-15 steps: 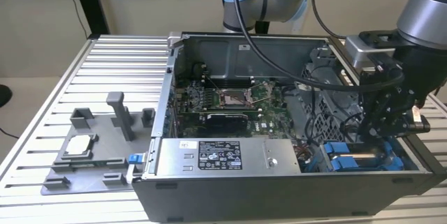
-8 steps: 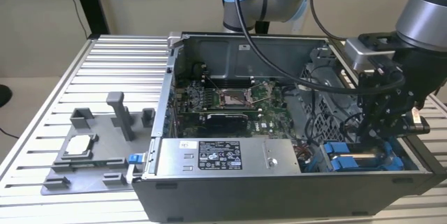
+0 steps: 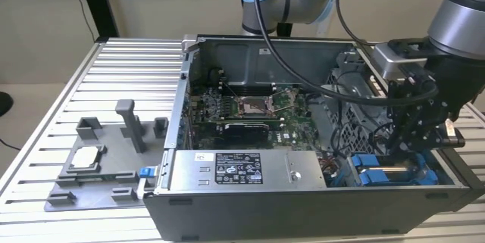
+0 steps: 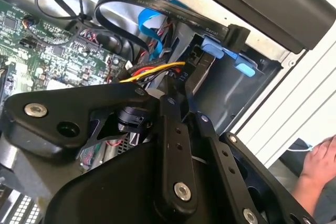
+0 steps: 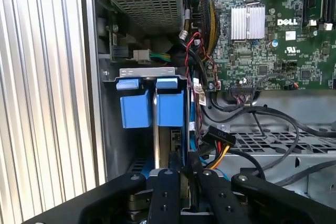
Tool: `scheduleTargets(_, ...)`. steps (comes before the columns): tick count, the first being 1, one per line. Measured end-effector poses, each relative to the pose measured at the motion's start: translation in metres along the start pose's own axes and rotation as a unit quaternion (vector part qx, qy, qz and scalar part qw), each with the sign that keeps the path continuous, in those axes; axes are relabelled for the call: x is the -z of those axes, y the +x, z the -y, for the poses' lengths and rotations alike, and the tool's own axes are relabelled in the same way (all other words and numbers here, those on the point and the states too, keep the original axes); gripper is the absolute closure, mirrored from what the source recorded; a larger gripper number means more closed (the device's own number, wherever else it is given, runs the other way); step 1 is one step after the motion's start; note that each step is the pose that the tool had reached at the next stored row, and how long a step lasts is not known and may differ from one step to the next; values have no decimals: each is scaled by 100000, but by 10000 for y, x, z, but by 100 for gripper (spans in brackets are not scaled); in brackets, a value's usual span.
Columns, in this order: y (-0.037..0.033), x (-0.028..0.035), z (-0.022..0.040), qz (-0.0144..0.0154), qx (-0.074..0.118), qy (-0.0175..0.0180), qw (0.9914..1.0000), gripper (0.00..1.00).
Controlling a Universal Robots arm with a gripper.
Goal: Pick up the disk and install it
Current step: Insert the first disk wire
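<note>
the fingers (image 5: 169, 192) stood close together, clenched on the edge of the disk (image 5: 170, 109), which sat on edge in the drive bay just beside a second blue carrier (image 5: 135, 111), inside the open computer case (image 3: 303, 209) on the slatted bench (image 3: 113, 84)
</note>
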State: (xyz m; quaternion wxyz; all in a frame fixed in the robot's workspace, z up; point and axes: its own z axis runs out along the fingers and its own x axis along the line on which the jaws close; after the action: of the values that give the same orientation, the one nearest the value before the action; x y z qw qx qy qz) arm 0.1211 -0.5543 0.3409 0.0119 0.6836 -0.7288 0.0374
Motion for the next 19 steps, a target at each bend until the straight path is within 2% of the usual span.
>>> scheduleTargets(9, -1, -9, 5, 15, 1, -2, 100000, 100)
scheduleTargets(19, -3, -71, 9, -3, -3, -2, 100000, 100)
